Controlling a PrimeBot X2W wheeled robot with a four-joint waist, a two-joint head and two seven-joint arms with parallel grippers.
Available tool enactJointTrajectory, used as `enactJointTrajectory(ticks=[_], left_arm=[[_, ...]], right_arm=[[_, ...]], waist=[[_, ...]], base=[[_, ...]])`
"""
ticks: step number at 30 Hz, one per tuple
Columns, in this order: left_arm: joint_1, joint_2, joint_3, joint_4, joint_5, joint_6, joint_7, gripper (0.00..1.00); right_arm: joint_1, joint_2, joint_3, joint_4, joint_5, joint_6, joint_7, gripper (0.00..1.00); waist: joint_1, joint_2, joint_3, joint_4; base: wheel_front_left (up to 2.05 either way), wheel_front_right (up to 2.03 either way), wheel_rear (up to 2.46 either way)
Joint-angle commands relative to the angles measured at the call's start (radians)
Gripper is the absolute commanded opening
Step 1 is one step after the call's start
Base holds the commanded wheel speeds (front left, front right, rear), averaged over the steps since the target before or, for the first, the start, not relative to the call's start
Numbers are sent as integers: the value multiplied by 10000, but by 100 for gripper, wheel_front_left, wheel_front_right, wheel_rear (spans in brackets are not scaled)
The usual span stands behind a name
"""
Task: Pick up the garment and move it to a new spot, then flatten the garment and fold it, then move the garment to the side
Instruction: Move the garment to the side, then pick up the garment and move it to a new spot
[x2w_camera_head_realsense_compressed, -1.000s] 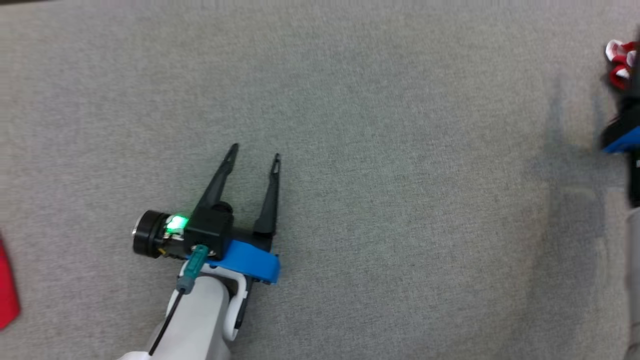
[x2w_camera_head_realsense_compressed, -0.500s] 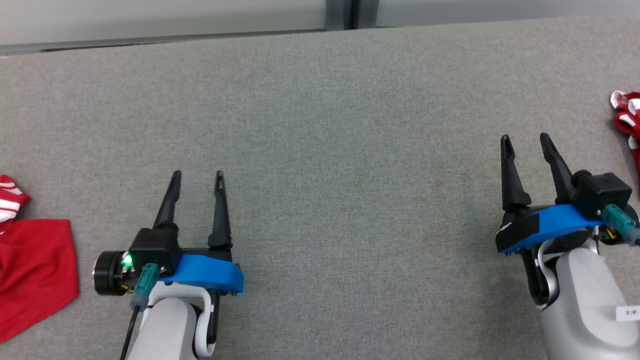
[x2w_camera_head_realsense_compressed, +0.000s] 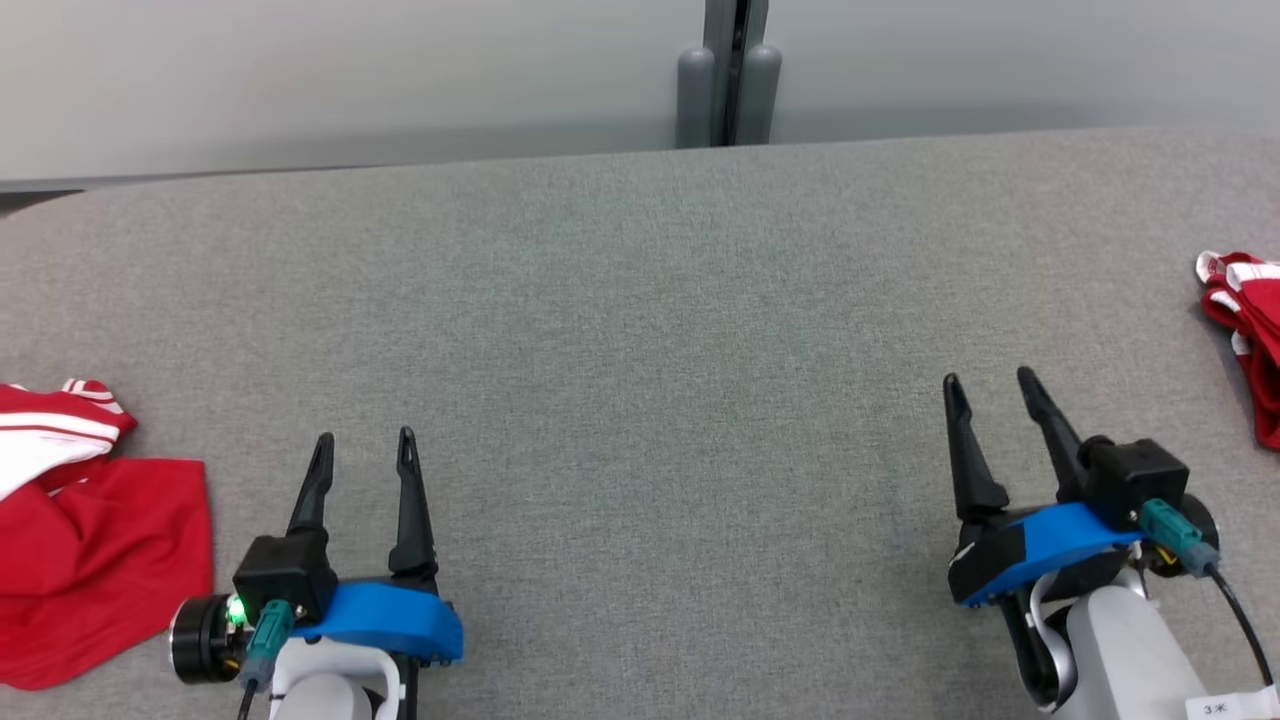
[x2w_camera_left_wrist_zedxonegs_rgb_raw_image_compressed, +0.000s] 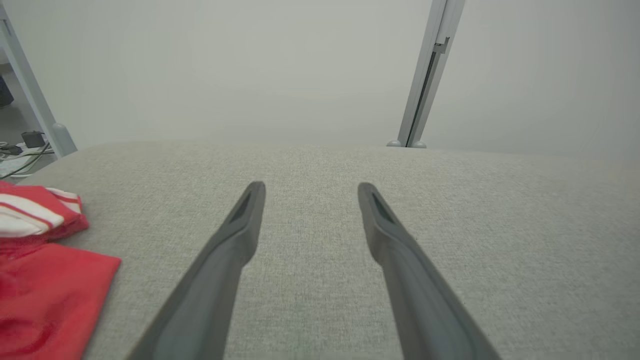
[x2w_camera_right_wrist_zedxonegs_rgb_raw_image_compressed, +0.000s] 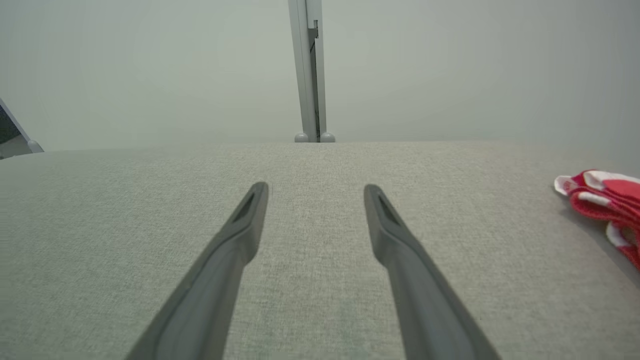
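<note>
Garments lie outboard of both grippers, one at each table edge

Red cloth sits at two places on the grey table (x2w_camera_head_realsense_compressed: 640, 330). The left-hand garment (x2w_camera_head_realsense_compressed: 100, 560), red with a white-striped part bunched at its far end, lies at the table's left edge. It is just beside the left gripper (x2w_camera_head_realsense_compressed: 365, 438), alongside its fingers and wrist rather than ahead of them. The right-hand garment (x2w_camera_head_realsense_compressed: 1245, 320) is a folded red-and-white stack cut off by the picture's edge. It lies at the right edge, a little ahead of and outward from the right gripper (x2w_camera_head_realsense_compressed: 988, 378). Both grippers hang over bare table with fingers apart and nothing between them, pointing toward the far edge, so neither is aimed at cloth.

Which piece the task means cannot be told for sure. The left-hand garment looks the less tidy, so it is likely the one to pick up. If so, the left arm is plainly the nearer and must swing outward. The right-hand stack's long axis seems to run along the table edge, away from the robot, though much of it is out of sight. The bare middle between the grippers would serve as the new spot.
</note>
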Motion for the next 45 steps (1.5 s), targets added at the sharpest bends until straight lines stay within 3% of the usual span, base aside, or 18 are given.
enactJointTrajectory(ticks=[1,15,29,34,45], left_arm=[[191,2,10,32,-72,-18,20,100],[926,2,234,184,-138,-178,18,100],[832,4,277,225,-49,-263,18,100],[717,2,134,176,-248,-108,18,100],[1156,-1,467,155,-553,213,18,100]], right_arm=[[301,6,107,9,115,-3,-32,100],[1162,9,263,101,571,-3,-32,100],[1075,10,421,140,671,-2,-32,100],[1108,9,406,78,546,-3,-33,100],[1179,6,744,45,568,-3,-33,100]], waist=[[1,-1,-188,10],[1,-1,-1107,156],[1,-1,-1103,317],[1,-1,-885,906],[1,-1,-757,3114]], base=[[0,0,0],[0,0,0],[0,0,0],[0,0,0],[0,0,0]])
